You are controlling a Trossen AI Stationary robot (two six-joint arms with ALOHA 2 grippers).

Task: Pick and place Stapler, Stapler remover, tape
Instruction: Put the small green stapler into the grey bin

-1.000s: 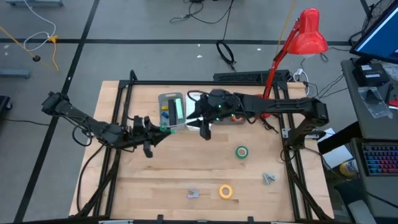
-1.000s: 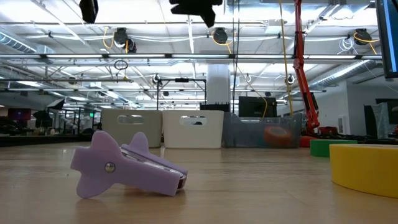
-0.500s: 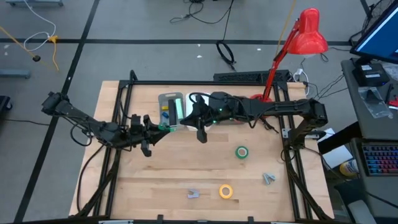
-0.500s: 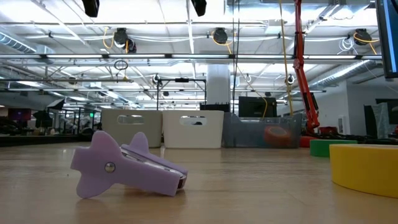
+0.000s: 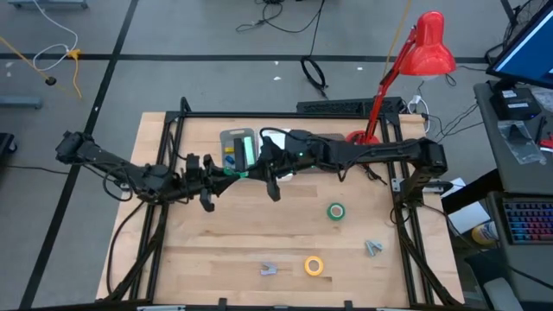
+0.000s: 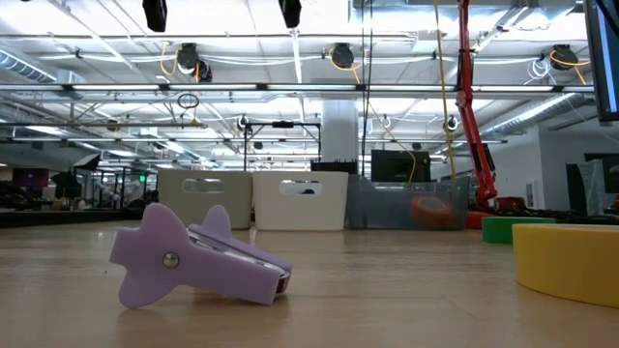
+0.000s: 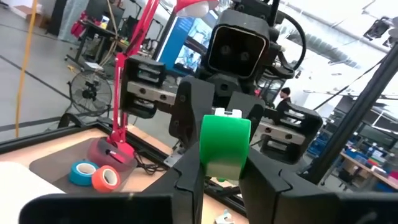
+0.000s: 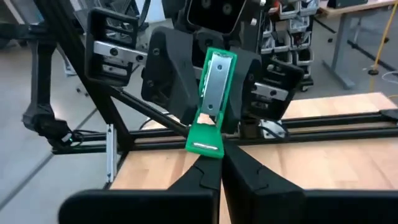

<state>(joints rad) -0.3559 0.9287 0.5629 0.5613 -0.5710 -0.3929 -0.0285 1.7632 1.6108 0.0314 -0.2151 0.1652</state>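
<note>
bare table (image 5: pixel 259 229) lies below both end effectors; the green tape roll (image 5: pixel 336 211) and yellow tape roll (image 5: pixel 314 265) sit well apart.

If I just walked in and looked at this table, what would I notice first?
Probably the two dark arms meeting nose to nose above the far middle of the table, with a bright green stapler clamped in the left gripper and the shut right gripper right at it. Next, the big red desk lamp beyond the table's far right corner.
</note>
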